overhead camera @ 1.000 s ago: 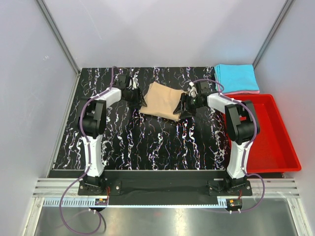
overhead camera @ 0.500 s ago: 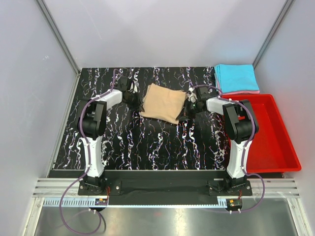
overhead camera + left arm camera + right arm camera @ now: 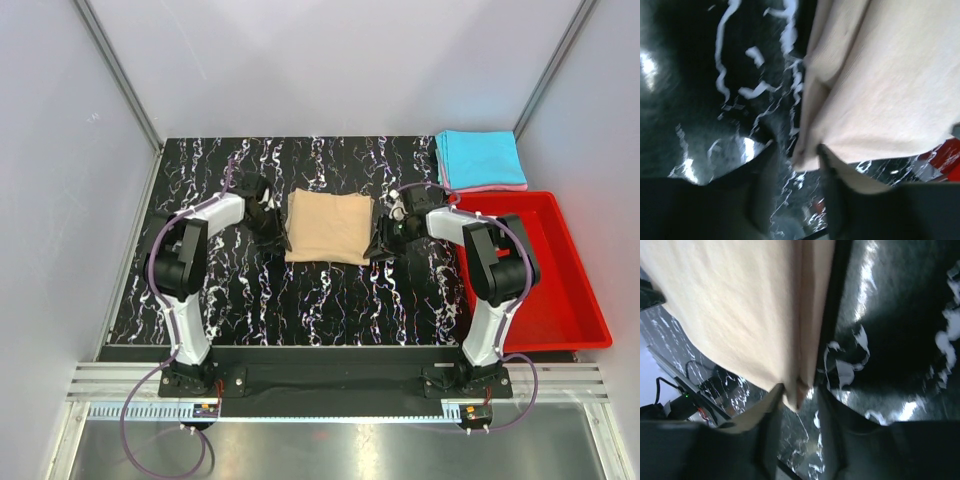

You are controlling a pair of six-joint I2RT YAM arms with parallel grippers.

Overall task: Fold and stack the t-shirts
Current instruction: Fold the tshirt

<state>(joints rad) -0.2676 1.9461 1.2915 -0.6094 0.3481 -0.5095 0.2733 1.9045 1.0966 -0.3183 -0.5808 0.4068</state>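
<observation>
The tan t-shirt (image 3: 327, 227) lies folded into a square on the black marbled table (image 3: 320, 295). My left gripper (image 3: 272, 232) sits low at its near left corner and my right gripper (image 3: 385, 241) at its near right corner. In the left wrist view the shirt (image 3: 880, 80) ends in a corner between the parted jaws of the left gripper (image 3: 796, 150). The right wrist view shows the shirt's (image 3: 740, 305) folded corner between the parted jaws of the right gripper (image 3: 800, 390). Both are open. A folded cyan t-shirt (image 3: 480, 157) rests on a pink one (image 3: 495, 187) at the back right.
A red plastic bin (image 3: 585, 300) stands along the right side, just beyond the right arm. Grey walls close the table at the back and both sides. The arm bases are bolted at the near edge.
The tan shirt has been pulled nearer and turned square to the table. Both grippers came nearer with it, shut on its edges half a second ago, and their jaws now stand apart.
</observation>
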